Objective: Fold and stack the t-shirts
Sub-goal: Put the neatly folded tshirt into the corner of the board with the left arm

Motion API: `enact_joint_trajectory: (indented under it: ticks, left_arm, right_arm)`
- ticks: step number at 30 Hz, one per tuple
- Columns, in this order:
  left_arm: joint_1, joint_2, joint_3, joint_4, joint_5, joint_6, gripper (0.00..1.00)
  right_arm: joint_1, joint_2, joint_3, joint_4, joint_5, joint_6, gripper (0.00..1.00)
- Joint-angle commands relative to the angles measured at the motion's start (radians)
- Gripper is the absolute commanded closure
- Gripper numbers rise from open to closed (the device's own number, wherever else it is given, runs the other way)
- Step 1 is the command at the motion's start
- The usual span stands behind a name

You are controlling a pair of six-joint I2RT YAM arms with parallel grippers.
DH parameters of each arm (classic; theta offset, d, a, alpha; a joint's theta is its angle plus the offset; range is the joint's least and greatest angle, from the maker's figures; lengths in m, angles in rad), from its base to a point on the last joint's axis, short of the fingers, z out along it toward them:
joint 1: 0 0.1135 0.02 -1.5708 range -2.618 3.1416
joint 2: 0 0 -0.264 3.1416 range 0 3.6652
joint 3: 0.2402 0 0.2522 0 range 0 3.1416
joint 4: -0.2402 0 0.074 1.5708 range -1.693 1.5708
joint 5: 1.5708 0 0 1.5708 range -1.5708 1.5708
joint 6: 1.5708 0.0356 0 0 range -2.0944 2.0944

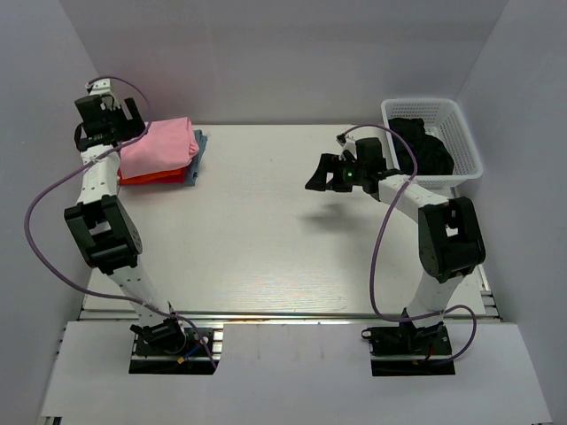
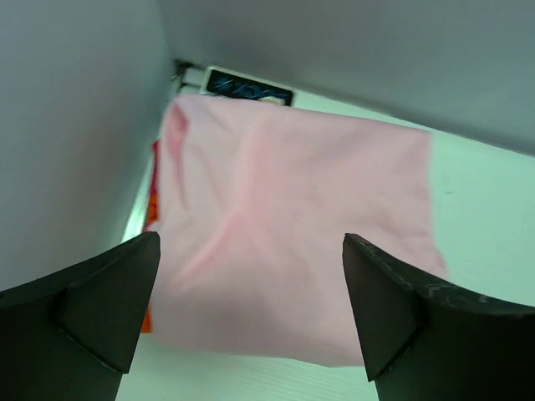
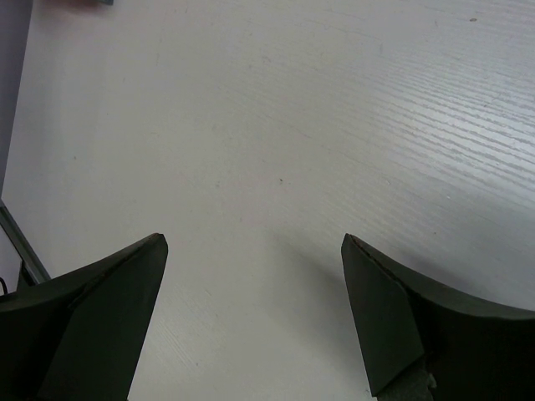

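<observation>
T-shirts, folded pile: the light pink t-shirt (image 1: 159, 146) lies on top as a flat rectangle. It is well apart from the white basket (image 1: 387, 108), at the opposite far corner of the table (image 1: 266, 248). This probably leaves the middle of the table free for folding.
Layers under it: an orange t-shirt (image 1: 149, 180) shows as a thin strip along the near edge of the pile. A grey-blue t-shirt (image 1: 200, 142) comes out a little on the side that faces the basket. The edges are almost in line, as a stack needs.
T-shirt not yet folded: a black t-shirt (image 1: 423, 146) lies crumpled inside the basket and fills most of it. Whether other cloth is under it cannot be told.
Left gripper (image 2: 251, 240): the jaws are wide apart with nothing between them. It hangs over the side of the pile away from the basket, and the pink cloth below it lies flat and free.
Right gripper (image 3: 253, 240): the jaws are also wide apart and empty. It hovers over bare table just beside the basket, on the side toward the pile, and points away from the basket.
Step in hand, as a judgement: the pink t-shirt looks finished, so the black one is likely next. The right arm is nearer to the basket and suits this better.
Possible problem: the black cloth is bunched, so one pinch may lift only a fold of it, or it may catch on the basket wall.
</observation>
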Motion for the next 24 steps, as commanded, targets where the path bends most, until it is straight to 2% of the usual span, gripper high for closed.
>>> enact_joint_trajectory:
  ticks: [1,3,5,7,8,10,15,18,19,24]
  left_arm:
    - [-0.034,-0.138,-0.108,0.141,0.119,-0.026,0.0]
    - [-0.034,-0.139,-0.111,0.152,0.094,-0.026,0.0]
    - [-0.034,-0.064,-0.037,0.116,0.089,-0.015,0.0]
    - [-0.034,-0.007,0.014,0.116,0.157,0.008,0.0]
    - [-0.023,0.053,0.028,0.143,0.236,0.017,0.0]
    - [-0.012,0.117,0.103,0.143,0.284,0.017,0.0]
    - [-0.012,0.275,0.232,0.137,0.246,0.057,0.0]
    - [-0.003,0.32,0.283,0.149,0.255,0.057,0.0]
    - [0.008,0.347,0.297,0.137,0.231,0.057,0.0]
    - [0.031,0.407,0.326,0.148,0.174,0.044,0.0]
  right_arm:
    - [-0.002,-0.073,-0.033,0.028,-0.024,-0.03,0.1]
    - [-0.003,-0.093,-0.056,0.029,-0.03,-0.031,0.1]
    - [0.001,-0.11,-0.072,0.031,-0.036,-0.034,0.1]
    - [0.0,-0.11,-0.081,0.032,-0.038,-0.031,0.1]
    - [-0.003,-0.11,-0.076,0.029,-0.039,-0.03,0.1]
    - [-0.003,-0.104,-0.072,0.025,-0.041,-0.036,0.1]
    - [-0.002,-0.058,-0.018,0.011,-0.032,-0.039,0.1]
    - [-0.003,-0.012,0.034,0.0,-0.03,-0.039,0.1]
    - [-0.002,-0.001,0.054,-0.045,-0.03,-0.039,0.1]
    - [-0.003,0.06,0.121,-0.058,-0.045,-0.031,0.1]
